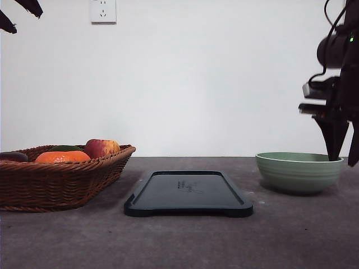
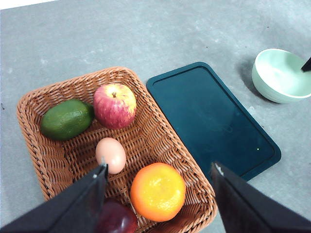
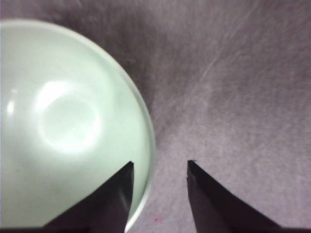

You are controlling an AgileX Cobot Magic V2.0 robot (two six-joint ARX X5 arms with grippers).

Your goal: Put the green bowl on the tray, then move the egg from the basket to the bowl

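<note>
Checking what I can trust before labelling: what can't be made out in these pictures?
- Egg: in the front view, hidden behind the basket wall.
- Dark red fruit: left wrist view, partly covered by the left end effector finger and cut by the edge.
- Bowl: right wrist view, blurred and cropped.

Tray bare; open table between basket and green bowl.

One green bowl stands on the tabletop, along with one black tray and one wicker basket. The basket holds five items, one of each kind: one egg, one red-and-yellow apple, one orange, one green avocado, and one dark red fruit partly hidden at the basket's edge. One wall socket sits on the wall.
</note>
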